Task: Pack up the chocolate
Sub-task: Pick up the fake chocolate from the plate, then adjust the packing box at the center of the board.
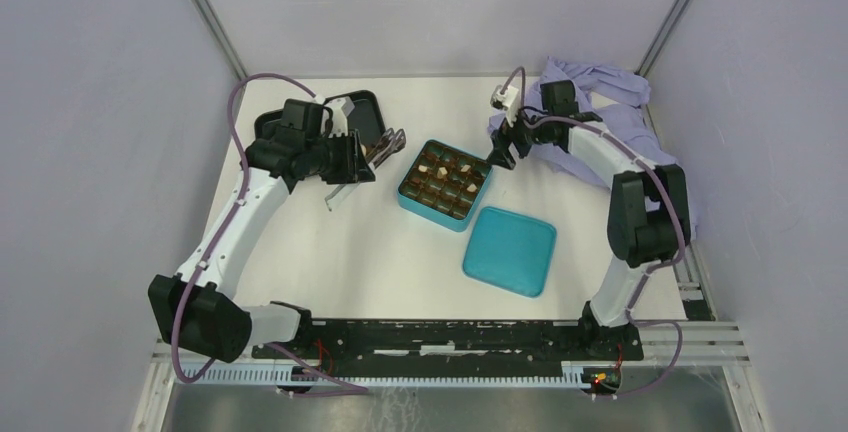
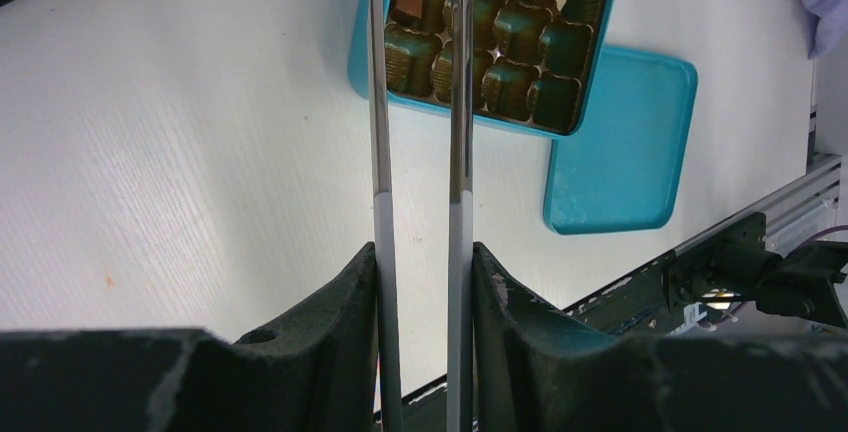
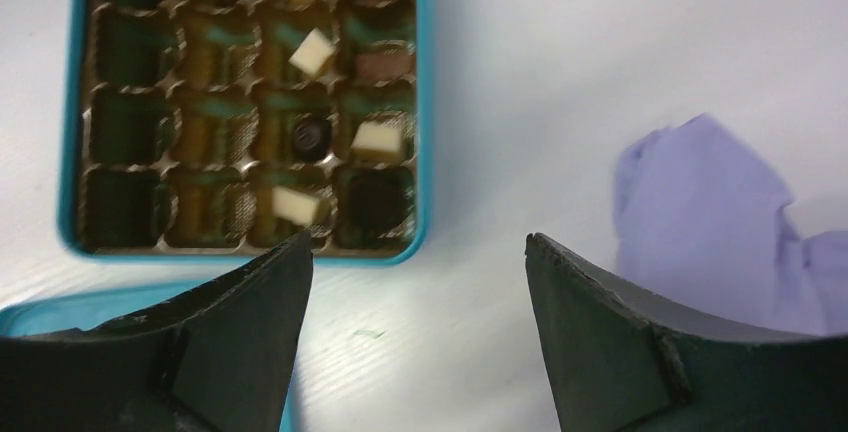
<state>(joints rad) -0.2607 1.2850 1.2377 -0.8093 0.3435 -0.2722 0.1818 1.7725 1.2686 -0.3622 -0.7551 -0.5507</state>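
Looking down from the top camera, you have the teal box (image 1: 445,184) near the middle of the bench (image 1: 330,252), turned a little askew. Its lid (image 1: 510,250) lies flat at the box's 5 o'clock, just beside it.

The chocolate (image 3: 312,50) sits in the cells of the box's brown insert, one piece to a cell. In the right wrist view you can count four cream blocks, a few brown pieces and one dark round piece, mostly toward the 3 o'clock side of the box.

Your left tool (image 2: 425,262) is at the box's 9 o'clock, clamped on a pair of metal tongs (image 2: 378,102). The two prongs run out from between the fingers with a narrow gap between them. From above, the tongs reach toward the box's 10 o'clock corner. Their tips are cut off at the top of the left wrist view, so you cannot tell whether they carry anything.

Your right tool (image 3: 418,242) hangs at the box's 2 o'clock with its jaws wide apart and nothing between them. It is over bare bench just outside the box's rim.

A purple cloth (image 1: 600,92) lies bunched at 1 o'clock on the bench, partly under the right arm. A black tray (image 1: 362,112) sits at 11 o'clock, behind the left tool.
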